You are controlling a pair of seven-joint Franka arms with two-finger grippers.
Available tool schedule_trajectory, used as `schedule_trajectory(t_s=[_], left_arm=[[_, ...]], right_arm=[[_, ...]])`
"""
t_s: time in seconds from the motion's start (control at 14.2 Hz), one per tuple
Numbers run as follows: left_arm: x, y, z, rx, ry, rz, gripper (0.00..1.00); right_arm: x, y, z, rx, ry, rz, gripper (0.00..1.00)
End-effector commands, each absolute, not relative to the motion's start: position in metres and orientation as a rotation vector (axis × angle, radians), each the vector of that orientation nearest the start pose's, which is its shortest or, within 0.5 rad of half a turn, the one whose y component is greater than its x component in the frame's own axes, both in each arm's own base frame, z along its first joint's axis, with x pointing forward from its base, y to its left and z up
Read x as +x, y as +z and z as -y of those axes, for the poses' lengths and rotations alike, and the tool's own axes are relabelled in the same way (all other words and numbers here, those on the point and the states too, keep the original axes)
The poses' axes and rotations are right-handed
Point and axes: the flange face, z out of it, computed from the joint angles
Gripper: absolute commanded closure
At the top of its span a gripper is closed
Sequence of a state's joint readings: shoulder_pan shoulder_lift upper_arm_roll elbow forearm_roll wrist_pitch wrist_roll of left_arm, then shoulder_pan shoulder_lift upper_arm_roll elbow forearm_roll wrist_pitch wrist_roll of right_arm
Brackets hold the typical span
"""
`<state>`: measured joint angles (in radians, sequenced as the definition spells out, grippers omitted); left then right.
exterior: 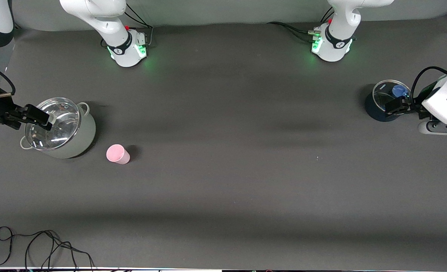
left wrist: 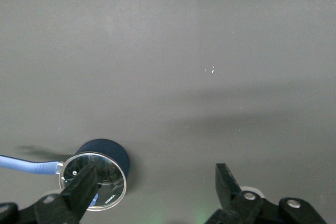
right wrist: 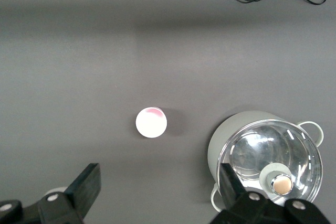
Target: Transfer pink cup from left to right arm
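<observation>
The pink cup [exterior: 117, 154] stands alone on the dark table, toward the right arm's end and a little nearer to the front camera than the grey pot. It also shows in the right wrist view [right wrist: 151, 122]. My right gripper [exterior: 42, 118] hangs open and empty over the grey pot's lid, apart from the cup; its jaws stand wide in the right wrist view [right wrist: 159, 170]. My left gripper [exterior: 395, 105] hangs open and empty over the dark blue pot at the left arm's end; its jaws stand wide in the left wrist view [left wrist: 155, 174].
A grey pot [exterior: 85, 136] with a glass lid stands beside the cup and shows in the right wrist view [right wrist: 226, 135]. A dark blue pot [exterior: 374, 109] with a glass lid shows in the left wrist view [left wrist: 107, 150]. A black cable [exterior: 38, 245] lies at the table's near edge.
</observation>
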<state>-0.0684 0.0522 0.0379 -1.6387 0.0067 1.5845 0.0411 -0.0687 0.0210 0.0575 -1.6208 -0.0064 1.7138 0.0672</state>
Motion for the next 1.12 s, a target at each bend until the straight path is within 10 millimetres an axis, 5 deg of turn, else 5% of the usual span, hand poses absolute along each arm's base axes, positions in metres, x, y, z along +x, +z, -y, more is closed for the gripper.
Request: schedule_trajectory(t_s=[0.0, 1.05], left_arm=[[0.564, 0.567, 0.017, -3.113, 0.175, -0.107, 0.0], [0.565, 0.565, 0.017, -3.113, 0.184, -0.104, 0.0]], right_arm=[[0.579, 0.603, 0.004, -3.15, -0.114, -0.083, 0.0], [0.585, 0.593, 0.0, -3.147, -0.095, -0.087, 0.0]])
